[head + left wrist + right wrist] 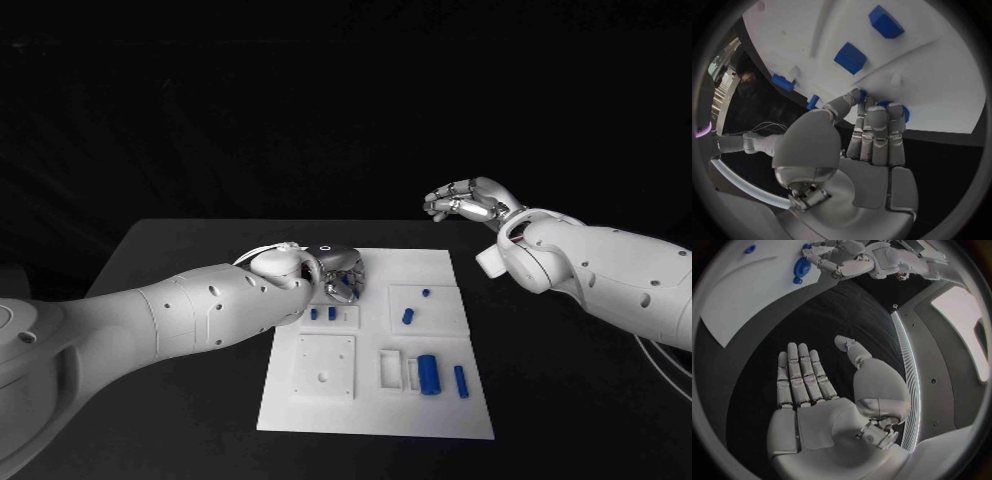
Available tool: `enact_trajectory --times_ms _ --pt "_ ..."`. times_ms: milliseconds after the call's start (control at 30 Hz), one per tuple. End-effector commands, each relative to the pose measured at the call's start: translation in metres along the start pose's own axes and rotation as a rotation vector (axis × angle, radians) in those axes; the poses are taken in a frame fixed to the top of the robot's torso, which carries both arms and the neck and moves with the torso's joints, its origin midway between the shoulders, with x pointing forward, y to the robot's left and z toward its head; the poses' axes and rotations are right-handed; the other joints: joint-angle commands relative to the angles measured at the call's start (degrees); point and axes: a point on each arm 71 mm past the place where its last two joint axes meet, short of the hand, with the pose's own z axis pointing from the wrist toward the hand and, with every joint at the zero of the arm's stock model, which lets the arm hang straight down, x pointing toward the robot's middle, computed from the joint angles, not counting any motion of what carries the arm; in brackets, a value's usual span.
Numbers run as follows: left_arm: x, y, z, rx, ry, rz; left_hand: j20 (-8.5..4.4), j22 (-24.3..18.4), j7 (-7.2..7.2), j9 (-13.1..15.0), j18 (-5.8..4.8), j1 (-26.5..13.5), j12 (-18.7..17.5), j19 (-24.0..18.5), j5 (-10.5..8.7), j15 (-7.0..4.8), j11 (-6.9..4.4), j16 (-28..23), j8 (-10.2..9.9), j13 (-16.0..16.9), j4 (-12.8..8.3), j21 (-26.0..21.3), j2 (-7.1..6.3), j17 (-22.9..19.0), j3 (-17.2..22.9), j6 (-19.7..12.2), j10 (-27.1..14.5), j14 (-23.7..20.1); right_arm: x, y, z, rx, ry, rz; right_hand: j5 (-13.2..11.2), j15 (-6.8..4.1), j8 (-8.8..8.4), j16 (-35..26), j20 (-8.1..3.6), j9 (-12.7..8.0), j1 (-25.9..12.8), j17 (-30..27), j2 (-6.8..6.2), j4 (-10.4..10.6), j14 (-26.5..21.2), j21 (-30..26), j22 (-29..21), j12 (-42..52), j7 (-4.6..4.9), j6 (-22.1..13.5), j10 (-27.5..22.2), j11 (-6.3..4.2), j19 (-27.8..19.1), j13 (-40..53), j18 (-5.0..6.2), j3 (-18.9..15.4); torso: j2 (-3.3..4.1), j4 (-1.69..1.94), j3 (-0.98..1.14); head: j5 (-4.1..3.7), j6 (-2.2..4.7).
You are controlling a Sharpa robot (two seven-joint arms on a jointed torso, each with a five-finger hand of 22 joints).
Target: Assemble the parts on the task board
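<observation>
Fingers [877, 131] of left hand [861, 150] touch a blue part [900, 111]; right hand [826, 405] spread, empty.

A black counter [173, 260] is seen beneath a dark, featureless backdrop. Its matte surface is shown again in the right wrist view [848, 315].

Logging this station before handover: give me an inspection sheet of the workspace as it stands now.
Surface: black table, bare around the board.
Job's things: white task board; blue parts lying on it; a round blue part under the left fingertips.
Clutter: nothing seen.
Hands: left hand rests its fingers on the board's far end; right hand open, raised off the board, holding nothing.
Cables: nothing seen on the table.
Surroundings: dark.
</observation>
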Motion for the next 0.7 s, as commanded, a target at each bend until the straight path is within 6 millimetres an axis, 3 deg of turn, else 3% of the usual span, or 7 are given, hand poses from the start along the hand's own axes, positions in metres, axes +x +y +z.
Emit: enact_trajectory --times_ms 33,233,700 --pt "0.0223 -0.0001 -0.0024 -0.001 0.118 0.008 -0.44 0.9 -0.16 0.01 2.03 0.16 0.41 -0.05 0.12 -0.57 0.28 0.32 0.37 0.16 0.39 0.2 0.7 0.03 0.23 0.54 0.98 0.05 -0.0001 0.0007 0.0004 -0.003 0.0 0.001 -0.32 0.01 0.35 0.22 0.25 -0.1 0.0 -0.06 -0.05 0.08 -0.54 -0.2 0.06 -0.07 1.79 0.17 0.35 0.03 0.01 -0.07 0.89 0.12 0.0 0.04 0.03 -0.02 -0.04" --pt "0.0217 0.0007 -0.003 0.001 0.108 0.01 -0.69 0.87 -0.65 0.03 1.85 0.51 0.98 0.03 0.98 -1.06 -0.24 0.54 1.11 0.44 0.61 0.29 1.82 -0.07 1.5 2.05 2.48 0.21 -0.0002 0.0007 0.0003 -0.003 0.0 0.001 -0.32 0.01 0.36 0.23 0.25 -0.1 -0.01 -0.07 -0.03 0.09 -0.54 -0.21 0.08 -0.06 1.79 0.19 0.37 0.02 0.02 -0.07 0.9 0.12 -0.03 0.05 0.03 -0.02 -0.11" --pt "0.0151 0.0067 -0.0085 0.016 0.013 -0.053 -1.19 0.87 -0.98 -0.07 1.66 -0.27 0.81 0.51 1.38 -1.5 -0.67 0.93 1.53 0.95 0.89 0.64 2.31 -0.18 2.18 2.91 3.76 0.58 -0.0003 0.0006 0.0005 -0.003 -0.001 0.001 -0.32 0.0 0.39 0.27 0.26 -0.11 -0.06 -0.09 0.0 0.12 -0.52 -0.24 0.13 -0.04 1.78 0.21 0.4 0.01 0.06 -0.06 0.91 0.11 -0.06 0.06 0.02 0.08 0.11"
